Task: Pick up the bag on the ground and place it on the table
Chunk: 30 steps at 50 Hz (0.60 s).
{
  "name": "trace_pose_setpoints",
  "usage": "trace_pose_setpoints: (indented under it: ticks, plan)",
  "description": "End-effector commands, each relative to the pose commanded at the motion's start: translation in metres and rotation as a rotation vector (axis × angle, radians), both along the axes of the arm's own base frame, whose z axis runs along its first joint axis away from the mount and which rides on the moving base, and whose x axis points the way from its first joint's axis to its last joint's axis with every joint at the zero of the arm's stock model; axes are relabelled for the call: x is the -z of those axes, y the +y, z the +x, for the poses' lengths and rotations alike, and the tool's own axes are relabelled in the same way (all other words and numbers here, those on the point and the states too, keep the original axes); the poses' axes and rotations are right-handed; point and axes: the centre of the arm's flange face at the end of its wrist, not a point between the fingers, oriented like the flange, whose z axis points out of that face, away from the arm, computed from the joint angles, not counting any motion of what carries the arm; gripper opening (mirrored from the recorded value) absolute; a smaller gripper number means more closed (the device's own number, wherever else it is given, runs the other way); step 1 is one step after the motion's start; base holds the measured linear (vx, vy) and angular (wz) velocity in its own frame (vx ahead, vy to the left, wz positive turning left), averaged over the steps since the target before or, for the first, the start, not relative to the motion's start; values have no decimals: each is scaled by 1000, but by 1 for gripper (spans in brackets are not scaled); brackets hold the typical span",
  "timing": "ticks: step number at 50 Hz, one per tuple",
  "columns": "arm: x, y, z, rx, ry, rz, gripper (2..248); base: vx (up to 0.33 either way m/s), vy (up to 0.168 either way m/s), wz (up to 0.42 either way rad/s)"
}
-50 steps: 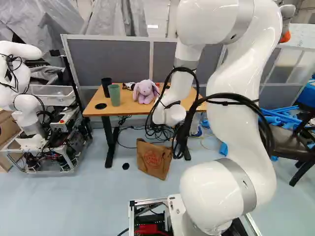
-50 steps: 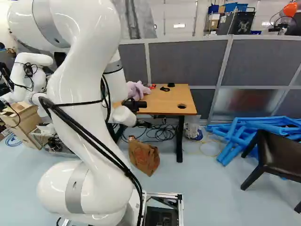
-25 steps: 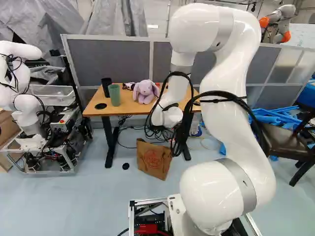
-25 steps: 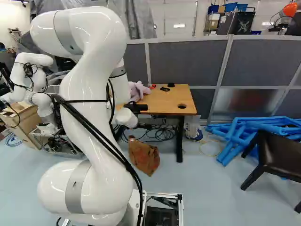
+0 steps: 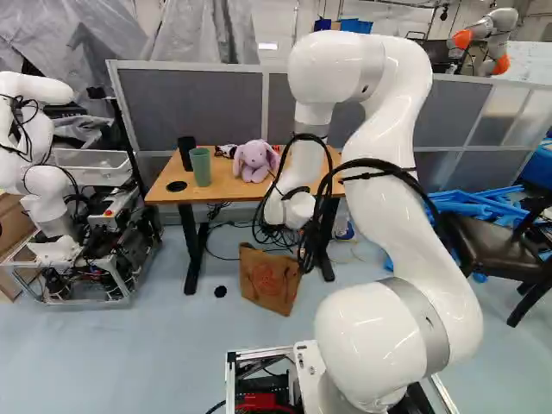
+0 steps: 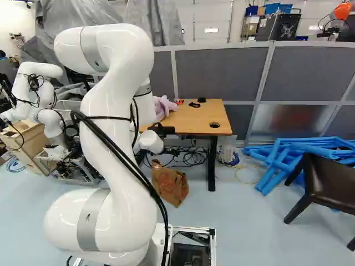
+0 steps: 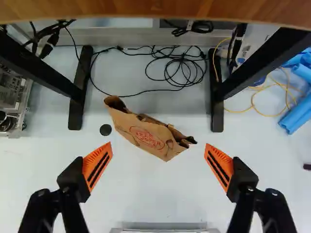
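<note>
The gripper's black body [image 6: 161, 130] shows beside the white wrist in the right base view, its fingertips hidden. In the wrist view the gripper [image 7: 158, 151] stands open, its orange pads wide apart with nothing held. Beyond the fingertips, on the floor, stands a brown paper bag [image 7: 146, 137] with a red print, upright and apart from both fingers. Both base views show the same bag [image 5: 269, 280] in front of the wooden table [image 5: 228, 188]. A purple plush toy [image 5: 255, 161], a green cup [image 5: 200, 166] and a black cup [image 5: 186, 153] are on the tabletop.
The table's edge [image 7: 160, 10] and black legs [image 7: 77, 92] frame the floor beyond the bag, where black cables [image 7: 175, 73] lie coiled. Another robot [image 5: 39, 164] is at the left. A dark chair [image 6: 327, 180] and blue-wrapped parts [image 6: 288, 155] stand at the right.
The arm's upper links have sunk and shifted, leftward in the left base view and rightward in the right one. The wrist has come slightly lower. Base and bag have stayed put.
</note>
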Motion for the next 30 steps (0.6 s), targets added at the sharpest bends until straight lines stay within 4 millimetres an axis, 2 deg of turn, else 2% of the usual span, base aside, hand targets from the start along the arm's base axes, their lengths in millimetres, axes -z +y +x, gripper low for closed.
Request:
trace_pose_setpoints:
  ticks: [30]
  plan:
    - [40, 1, 9, -264, 50, -161, 247, 0, 0, 0]
